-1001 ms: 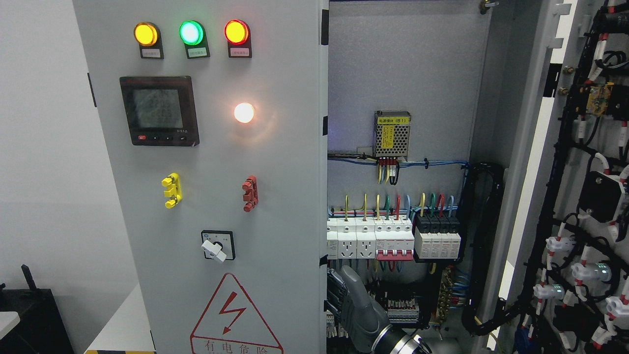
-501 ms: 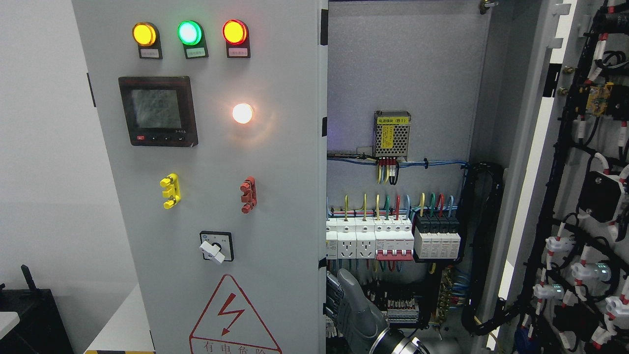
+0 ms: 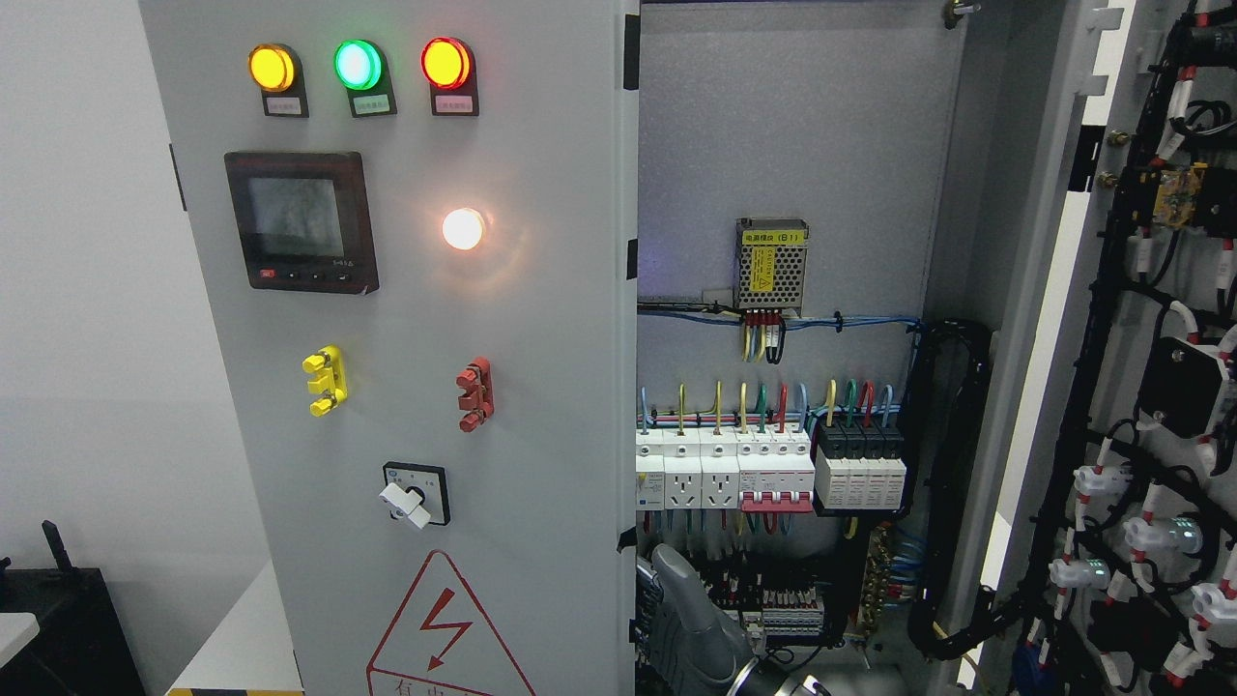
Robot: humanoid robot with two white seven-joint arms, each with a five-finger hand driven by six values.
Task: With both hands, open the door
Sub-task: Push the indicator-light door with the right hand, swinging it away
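Right hand point(image 3: 681, 619) shows at the bottom edge, its wrist cut off by the frame. It sits just beside the free edge of the left door point(image 3: 541, 387), on the inner side. Whether it is closed on that edge or only pressing against it, I cannot tell. The left arm is not visible.

Far to the left of the hand and a little lower stands a dark object point(image 3: 58, 619) that I cannot identify. Above and to the left of the hand, the left door carries a yellow lamp point(image 3: 272, 67), a green lamp point(image 3: 357, 64) and a red lamp point(image 3: 445, 62), all lit. Below them are a panel meter point(image 3: 300, 220) and a glowing white lamp point(image 3: 463, 228). Closer to the hand are a yellow terminal point(image 3: 324, 380), a red terminal point(image 3: 474, 393), a selector switch point(image 3: 414, 495) and a warning triangle point(image 3: 440, 623), cut at the bottom.

Directly above the hand, a row of circuit breakers point(image 3: 725, 474) is mounted inside the cabinet, and a power supply point(image 3: 771, 265) sits higher up. Far to the right, the right door point(image 3: 1049, 242) stands wide open, its wiring point(image 3: 1111, 387) facing inward.

I judge that the right door is done. The left door is only slightly ajar, so most of its swing remains. The hinges of the left door and the contact of the hand are hidden.
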